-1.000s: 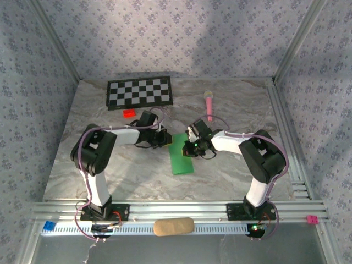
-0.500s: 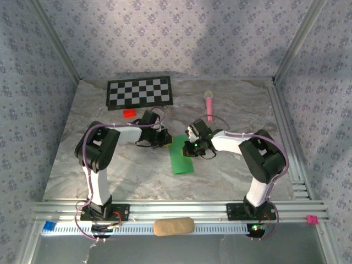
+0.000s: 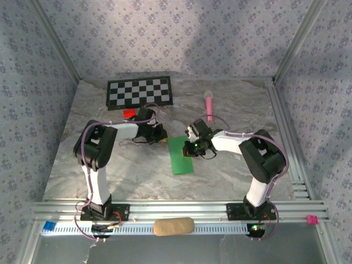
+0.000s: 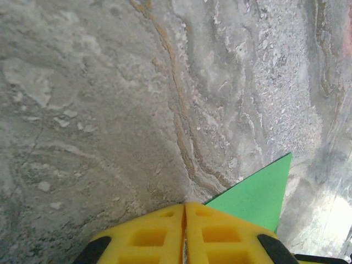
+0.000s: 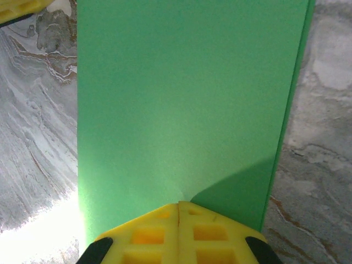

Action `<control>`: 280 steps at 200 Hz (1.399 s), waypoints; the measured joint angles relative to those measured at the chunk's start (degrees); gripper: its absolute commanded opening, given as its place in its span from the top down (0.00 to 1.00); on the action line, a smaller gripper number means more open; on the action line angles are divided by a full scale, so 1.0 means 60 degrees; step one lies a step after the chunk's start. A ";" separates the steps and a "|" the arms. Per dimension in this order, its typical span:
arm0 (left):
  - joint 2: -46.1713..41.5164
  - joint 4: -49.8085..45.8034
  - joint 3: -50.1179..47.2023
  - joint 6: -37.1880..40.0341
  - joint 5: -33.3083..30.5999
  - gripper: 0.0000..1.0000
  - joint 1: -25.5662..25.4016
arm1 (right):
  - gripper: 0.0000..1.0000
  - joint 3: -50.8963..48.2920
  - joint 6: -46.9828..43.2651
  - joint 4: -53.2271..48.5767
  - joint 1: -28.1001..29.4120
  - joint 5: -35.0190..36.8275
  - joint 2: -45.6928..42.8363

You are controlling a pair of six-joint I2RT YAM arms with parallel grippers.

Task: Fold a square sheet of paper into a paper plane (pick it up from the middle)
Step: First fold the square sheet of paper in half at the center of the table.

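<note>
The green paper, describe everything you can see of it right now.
The thin bright green sheet of paper is plain and unmarked, a long rectangle that looks folded in half: the right wrist view shows a second layer's edge along one side. It lies flat on the grey marble table, near its middle. The shut right hand sits on it, apparently pressing it down. The slightly open left hand is just beside one corner, seemingly not touching.
</note>
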 measured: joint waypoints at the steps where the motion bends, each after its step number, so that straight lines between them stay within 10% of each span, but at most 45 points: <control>1: 0.0000 -0.0004 0.0004 -0.0004 -0.0004 0.89 0.0000 | 1.00 0.0000 0.0000 0.0000 0.0000 0.0000 0.0000; 280: -0.0576 0.1209 -0.1242 0.0233 0.0229 0.88 -0.0976 | 1.00 0.0091 -0.0758 -0.0455 -0.0153 -0.0240 0.0000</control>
